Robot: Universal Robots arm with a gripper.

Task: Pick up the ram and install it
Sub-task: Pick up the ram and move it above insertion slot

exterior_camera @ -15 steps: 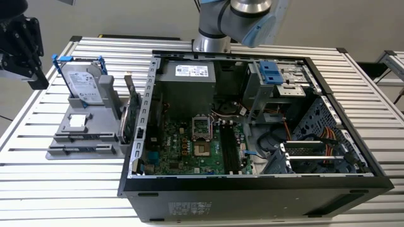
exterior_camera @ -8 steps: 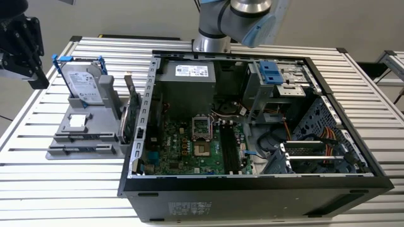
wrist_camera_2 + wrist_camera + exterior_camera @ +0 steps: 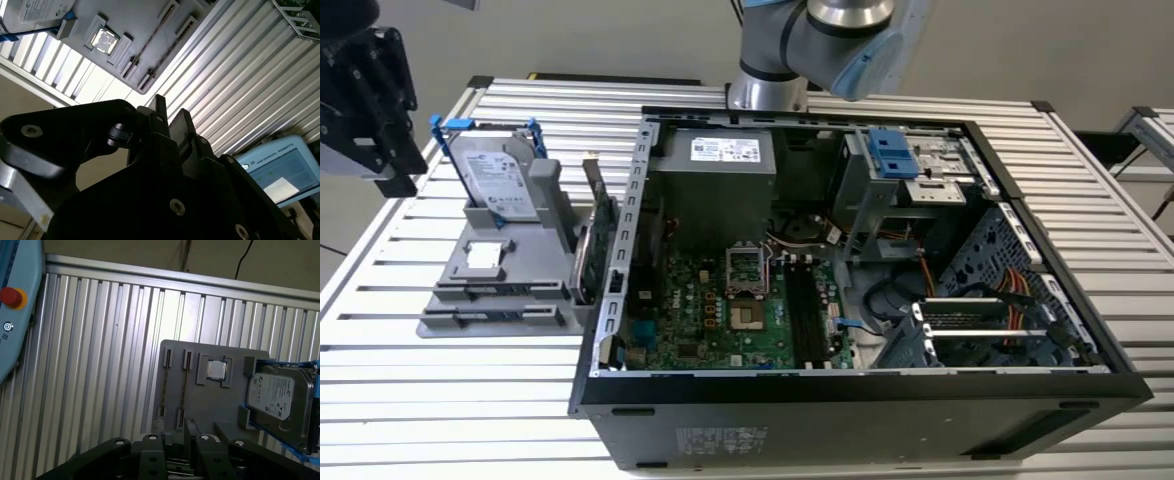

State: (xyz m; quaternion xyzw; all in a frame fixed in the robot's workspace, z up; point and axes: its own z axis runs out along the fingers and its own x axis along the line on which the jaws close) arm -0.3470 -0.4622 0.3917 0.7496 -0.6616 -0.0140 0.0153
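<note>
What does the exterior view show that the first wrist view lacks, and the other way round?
The exterior view adds the open computer case with its green board and the robot arm behind it. The first wrist view adds a red button on a blue panel, a dark cable, and a close look at the gripper, fingers apart and empty. Both share the slatted table, the grey holder and the hard drive standing in it.

Bright even light; glare streak on slatted table point(image 3: 170, 310); computer case point(image 3: 854, 415) interior shadowed.
</note>
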